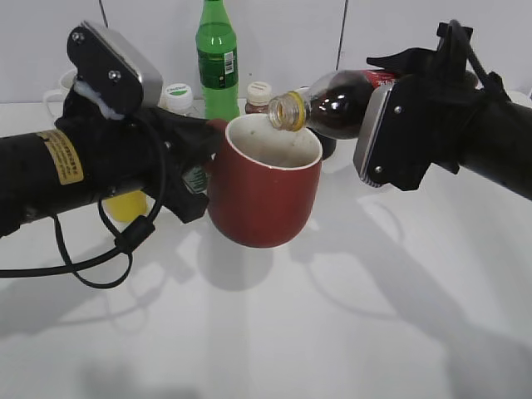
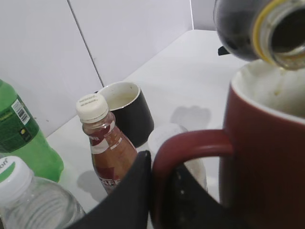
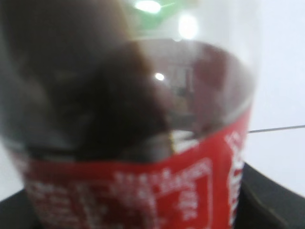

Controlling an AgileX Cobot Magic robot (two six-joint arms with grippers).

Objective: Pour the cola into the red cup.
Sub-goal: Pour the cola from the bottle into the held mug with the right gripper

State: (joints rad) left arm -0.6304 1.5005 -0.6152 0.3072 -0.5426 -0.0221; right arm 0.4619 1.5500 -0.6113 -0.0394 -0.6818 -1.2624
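Observation:
The red cup is held above the table by its handle in my left gripper, which is shut on it. My right gripper is shut on the cola, tipped nearly flat with its open yellowish mouth over the cup's rim. In the left wrist view the bottle mouth hangs just above the cup's pale inside. The right wrist view is filled by the cola's dark liquid and red label. No stream is visible.
Behind the cup stand a green bottle, a small brown bottle with a cream cap, a clear white-capped bottle, a black mug and a yellow paper cup. White walls close the back.

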